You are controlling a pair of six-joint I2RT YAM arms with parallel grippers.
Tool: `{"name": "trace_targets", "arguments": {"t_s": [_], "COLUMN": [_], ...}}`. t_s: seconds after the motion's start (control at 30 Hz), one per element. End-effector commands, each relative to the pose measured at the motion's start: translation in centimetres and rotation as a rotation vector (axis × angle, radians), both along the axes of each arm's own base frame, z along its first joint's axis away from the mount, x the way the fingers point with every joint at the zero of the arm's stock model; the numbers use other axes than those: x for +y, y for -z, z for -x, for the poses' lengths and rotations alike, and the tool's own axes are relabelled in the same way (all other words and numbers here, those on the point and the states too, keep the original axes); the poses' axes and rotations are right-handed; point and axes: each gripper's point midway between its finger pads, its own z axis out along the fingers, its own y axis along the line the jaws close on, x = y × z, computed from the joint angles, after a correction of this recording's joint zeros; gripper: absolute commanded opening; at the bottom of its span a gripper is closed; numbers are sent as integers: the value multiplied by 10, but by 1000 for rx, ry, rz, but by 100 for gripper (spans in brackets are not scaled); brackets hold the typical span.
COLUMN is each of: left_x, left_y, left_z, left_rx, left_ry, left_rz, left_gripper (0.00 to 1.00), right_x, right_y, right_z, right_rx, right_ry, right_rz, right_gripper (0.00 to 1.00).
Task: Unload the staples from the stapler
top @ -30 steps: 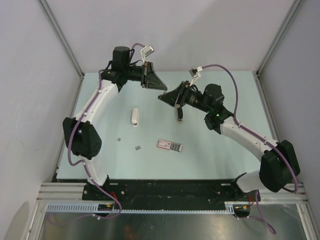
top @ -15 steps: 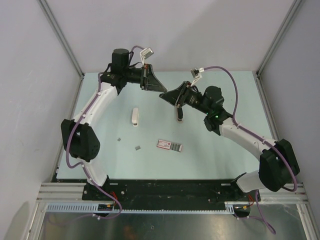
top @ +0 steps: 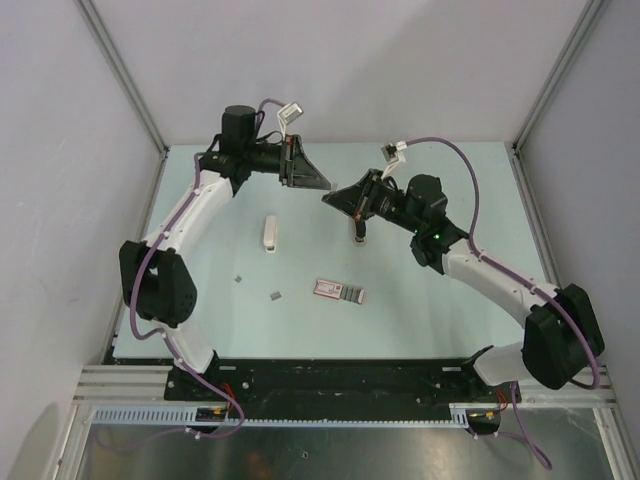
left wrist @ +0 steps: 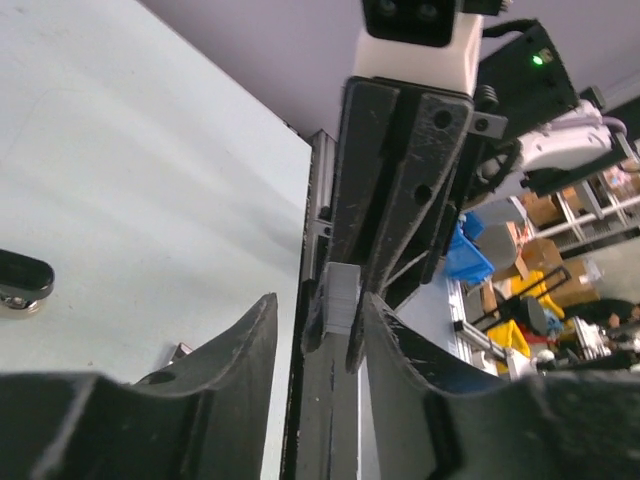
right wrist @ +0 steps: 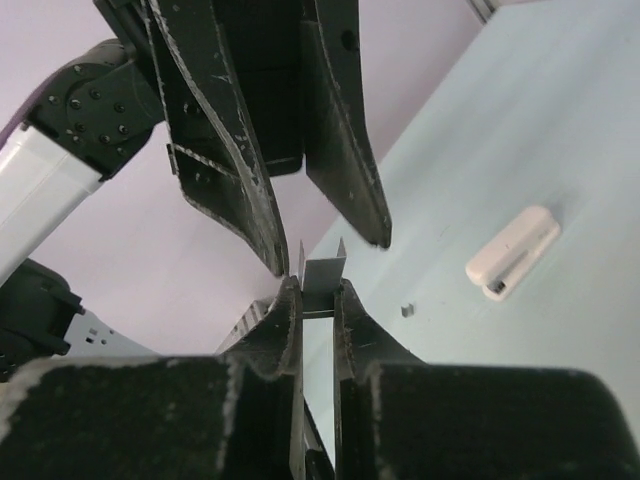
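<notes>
My right gripper (top: pixel 329 198) is held above the table and is shut on a short grey strip of staples (right wrist: pixel 326 279). My left gripper (top: pixel 321 185) is open and meets it tip to tip, its fingers on either side of the strip (left wrist: pixel 343 296). The stapler's white shell (top: pixel 270 234) lies on the table to the left, also in the right wrist view (right wrist: pixel 512 252). A separate black stapler lies under the right arm, and shows in the left wrist view (left wrist: pixel 20 280). Two tiny staple bits (top: pixel 275 295) lie near the front left.
A flat pink-and-grey packet (top: pixel 340 291) lies in front of the middle of the table. A second tiny bit (top: pixel 239 279) lies left of it. The pale green table (top: pixel 450 290) has walls behind and at both sides.
The two grippers have stayed tip to tip above the table. The left arm has turned a little and its tips have edged down toward the right gripper. Nothing on the table moved.
</notes>
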Motion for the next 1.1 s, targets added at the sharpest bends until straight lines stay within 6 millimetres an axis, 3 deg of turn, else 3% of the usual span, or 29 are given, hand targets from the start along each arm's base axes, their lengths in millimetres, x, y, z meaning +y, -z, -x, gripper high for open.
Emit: {"name": "trace_targets", "arguments": {"t_s": [0.0, 0.2, 0.3, 0.47, 0.6, 0.7, 1.07], "left_x": [14, 21, 21, 11, 8, 6, -9], "left_y": [-6, 34, 72, 145, 196, 221, 266], "left_z": [-10, -37, -49, -37, -25, -18, 3], "left_rx": [-120, -223, -346, -543, -626, -658, -714], "left_ry": [-71, -188, -261, -222, -147, -103, -38], "left_rz": [-5, -100, -248, -506, -662, -734, -841], "left_gripper": [47, 60, 53, 45, 44, 42, 39], "right_x": [-16, -42, -64, -100, -118, -126, -131], "right_y": [12, 71, 104, 149, 162, 167, 194], "right_z": [8, 17, 24, 48, 63, 70, 78], "right_rx": [8, 150, 248, 371, 413, 432, 501], "right_ry": [55, 117, 186, 293, 332, 354, 351], "right_rz": [129, 359, 492, 652, 668, 680, 757], "right_gripper": [0, 0, 0, 0, 0, 0, 0]}}
